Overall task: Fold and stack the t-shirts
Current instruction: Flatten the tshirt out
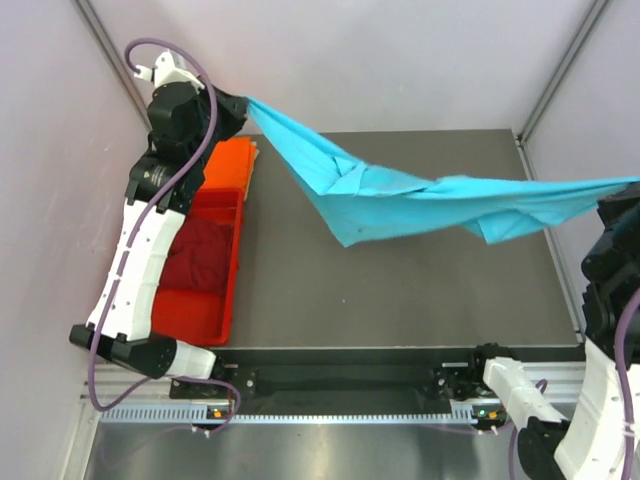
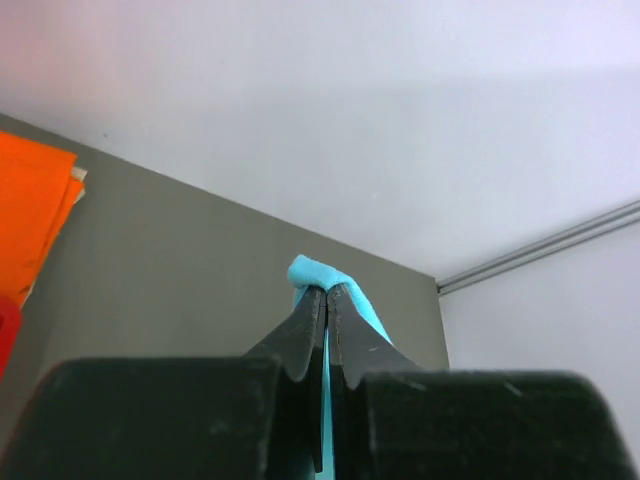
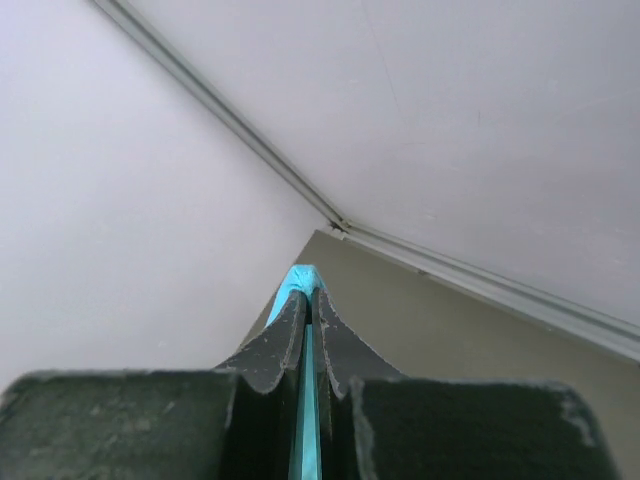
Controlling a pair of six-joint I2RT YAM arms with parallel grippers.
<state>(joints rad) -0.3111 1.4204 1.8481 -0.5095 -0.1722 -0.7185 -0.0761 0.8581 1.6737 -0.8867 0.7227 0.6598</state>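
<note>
"What's closest to us?"

"Bare table (image 1: 400, 300) just past the arms, with plenty of room to lay cloth. On the left sits the red tray (image 1: 190, 315) with the maroon shirt (image 1: 205, 255) crumpled inside. Beyond it the orange shirt (image 1: 232, 165) lies flat."

"And the blue shirt (image 1: 400, 200)?"

"It's strung up in the air across the far half. The left gripper (image 2: 326, 295) has its jaws pressed together on a bunched bit of it. The right gripper (image 3: 307, 297) is pinching a thin fold the same way."

"How will it handle?"

"Light and limp, I'd say. It sags and twists in the middle, so a small pinch might slip. A hem or shoulder seam would be a safer hold."

"Any room further out?"

"Not much. The walls crowd both grippers, and the right one hangs high above the table."
</note>
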